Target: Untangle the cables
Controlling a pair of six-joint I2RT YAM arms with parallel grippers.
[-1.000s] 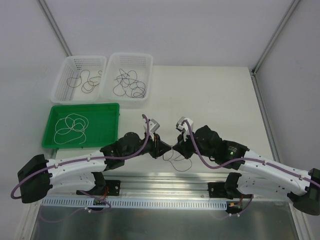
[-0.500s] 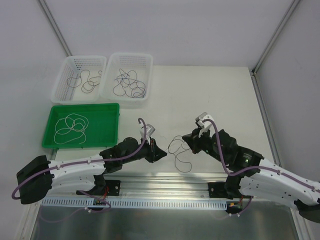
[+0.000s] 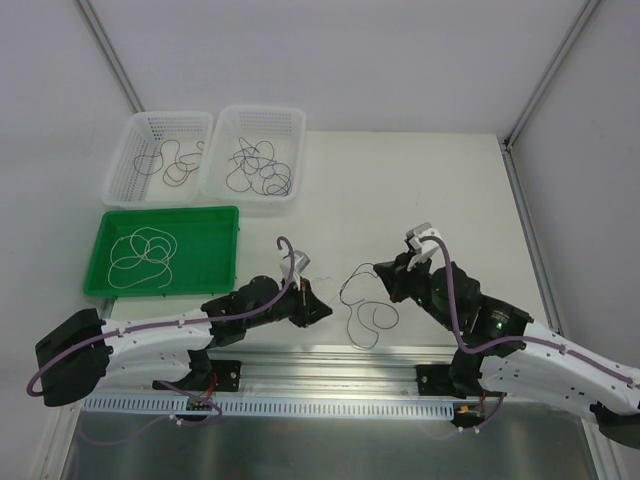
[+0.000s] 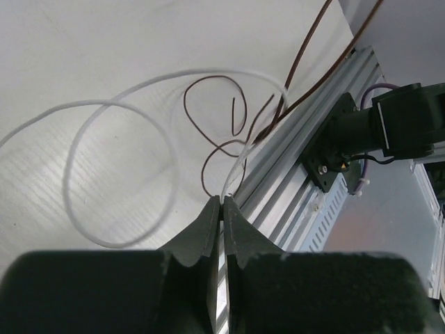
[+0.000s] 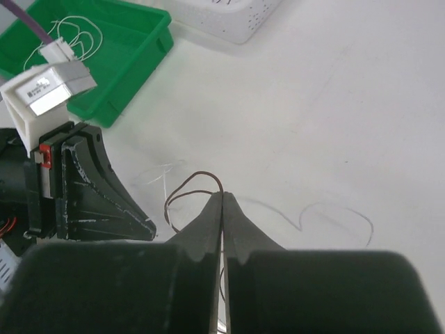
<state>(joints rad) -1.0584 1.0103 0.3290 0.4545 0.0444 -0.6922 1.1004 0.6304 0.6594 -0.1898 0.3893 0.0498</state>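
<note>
A thin brown cable lies in loose loops on the white table between my two grippers. My right gripper is shut on it; in the right wrist view the brown cable arches out from the closed tips. My left gripper sits low near the table's front edge. Its jaws are shut on a white cable that curls away in wide loops. The brown cable crosses that white one just beyond the tips. Against the table, the white strand barely shows from above.
A green tray at the left holds a coiled white cable. Behind it stand two white baskets, each with dark cables inside. An aluminium rail runs along the near edge under both arms.
The grippers have drawn apart: the right one moved right and back with the brown cable. The left one moved down and slightly to the front left and closed on the white cable.
</note>
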